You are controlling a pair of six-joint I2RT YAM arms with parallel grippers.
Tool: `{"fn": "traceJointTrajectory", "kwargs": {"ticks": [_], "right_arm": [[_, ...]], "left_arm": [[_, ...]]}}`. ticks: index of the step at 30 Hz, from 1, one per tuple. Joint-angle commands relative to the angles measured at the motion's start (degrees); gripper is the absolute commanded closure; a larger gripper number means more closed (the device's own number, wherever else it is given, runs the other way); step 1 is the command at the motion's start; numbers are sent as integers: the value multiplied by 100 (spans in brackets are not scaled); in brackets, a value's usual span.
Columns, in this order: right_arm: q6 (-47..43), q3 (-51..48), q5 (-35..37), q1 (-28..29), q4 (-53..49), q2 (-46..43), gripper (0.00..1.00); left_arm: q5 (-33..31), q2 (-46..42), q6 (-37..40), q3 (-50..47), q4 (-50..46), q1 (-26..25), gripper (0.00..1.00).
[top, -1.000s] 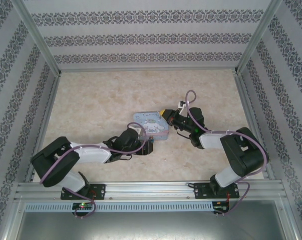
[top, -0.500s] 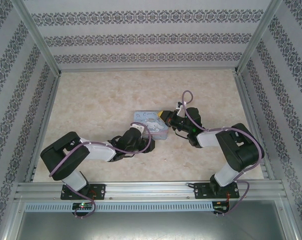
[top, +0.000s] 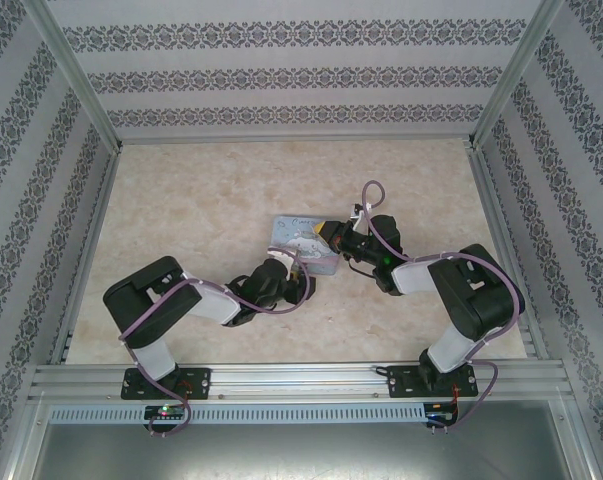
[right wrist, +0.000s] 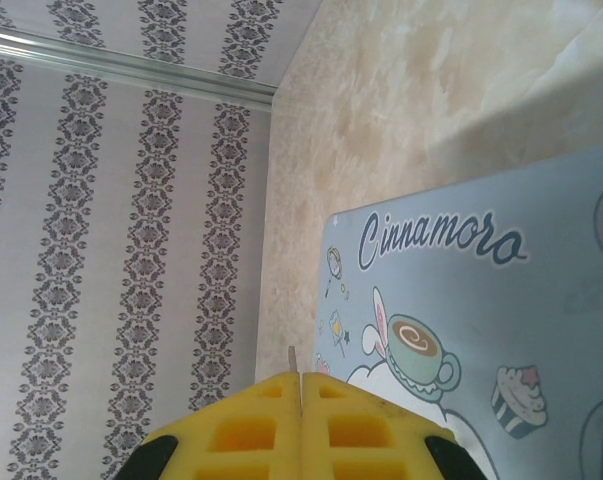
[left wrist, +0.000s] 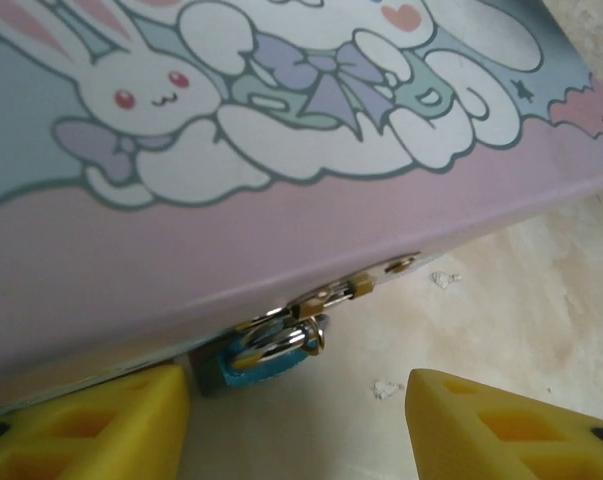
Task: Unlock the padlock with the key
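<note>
The teal padlock [left wrist: 259, 358] hangs by its silvery shackle [left wrist: 286, 338] from the clasp on the front edge of the cartoon-printed tin [left wrist: 281, 180]. My left gripper [left wrist: 296, 425] is open, with its yellow fingers [left wrist: 91, 425] on either side just in front of the padlock; the left finger is almost against the lock body. My right gripper [right wrist: 301, 385] is shut on the key [right wrist: 293, 358], of which a thin metal tip pokes out between the pads. It hovers over the tin's right end [top: 328, 230]. From above, the left gripper [top: 301, 272] sits at the tin's near edge.
The tin [top: 301, 240] lies mid-table on the marble-patterned top, tilted slightly. Patterned walls [top: 281, 80] enclose the table on three sides. An aluminium rail [top: 301, 378] runs along the near edge by the arm bases.
My left arm has swung right and forward up to the tin's near edge, its jaws narrowing a little. The tin has shifted slightly away and turned. The right gripper has barely moved over the tin.
</note>
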Motion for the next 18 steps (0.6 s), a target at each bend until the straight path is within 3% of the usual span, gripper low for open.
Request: {"fn": "traceJointTrajectory", "kwargs": {"ticks": [1, 18], "right_arm": [[34, 160, -38, 78, 220, 89, 100], [40, 136, 12, 86, 272, 227, 100]], "left_arm": [[149, 309, 53, 106, 319, -119, 41], [549, 452, -804, 222, 1062, -102, 40]]}}
